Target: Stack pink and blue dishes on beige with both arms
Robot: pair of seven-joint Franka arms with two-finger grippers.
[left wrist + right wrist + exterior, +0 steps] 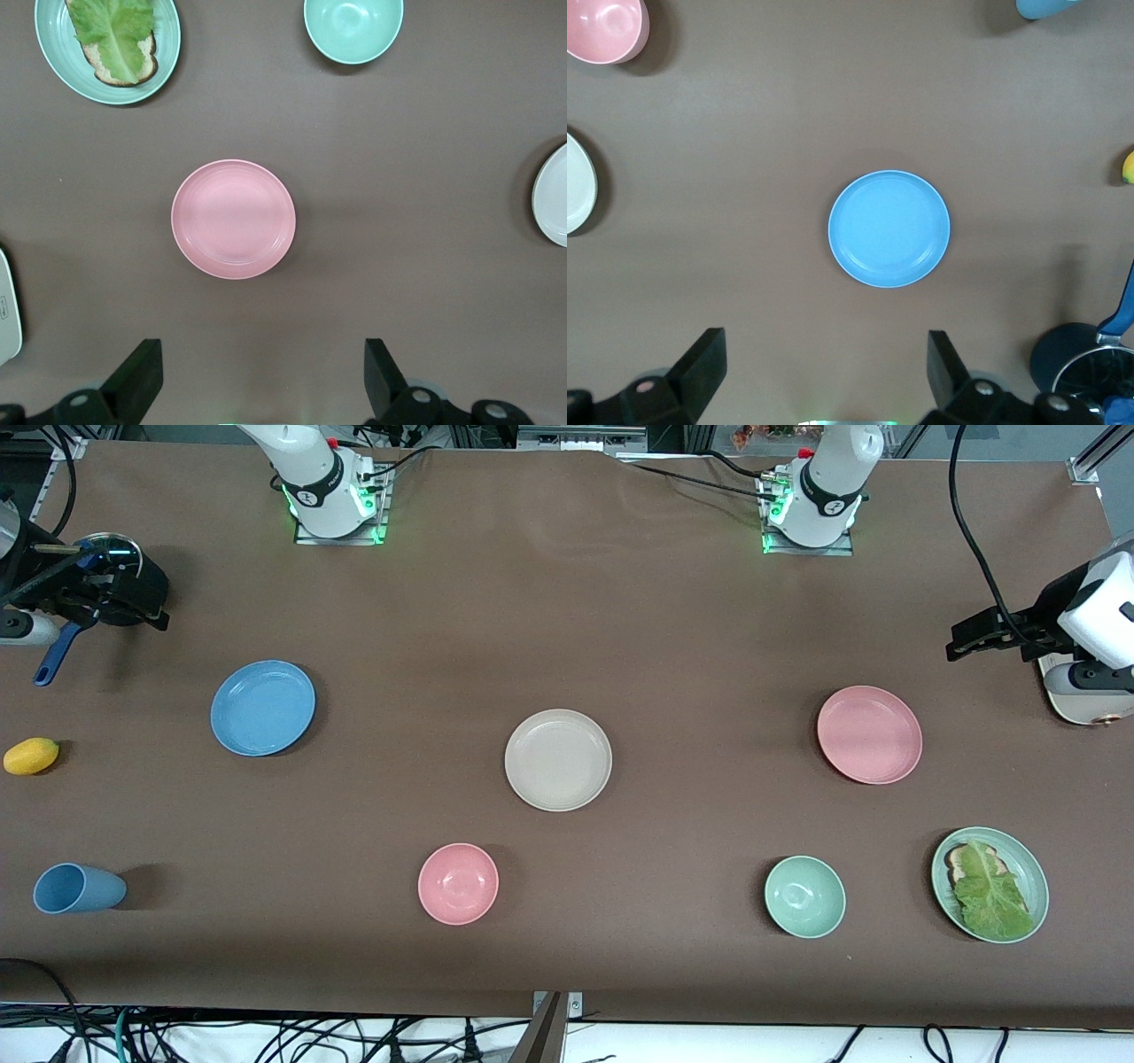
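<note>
Front view: 3 wide, shallow, round matte plates of equal size lie apart on the brown table [567, 602]. The beige plate [558, 760] sits at mid-table, plain cream with a low raised rim and nothing on it. The blue plate [263, 708] lies toward the right arm's end, a little farther from the front camera than the beige one. The pink plate [869, 734] lies toward the left arm's end, also bare. No plate touches another. Nearer the camera sit a pink bowl [458, 883], a green bowl [804, 896] and a green plate [990, 884] carrying bread and a lettuce leaf. A blue cup [78, 888] lies on its side and a lemon [31, 755] rests at the right arm's end. The left gripper [966, 638] is up in the air at the left arm's end of the table; the right gripper [133, 598] is up at the right arm's end. Both arms wait.

Left wrist view: the left gripper [263, 376] hangs high above the table with its 2 fingers [137, 376] spread wide and released, holding nothing. The pink plate [233, 219] shows whole, flat and evenly coloured. An edge of the beige plate [554, 197] shows at the frame border.

Right wrist view: the right gripper [826, 376] is likewise released, fingers [946, 367] wide apart and bare. The blue plate [889, 228] lies flat, uniform in colour, with a faint inner ring. A blue-handled pan [1099, 363] stands near the frame corner.
</note>
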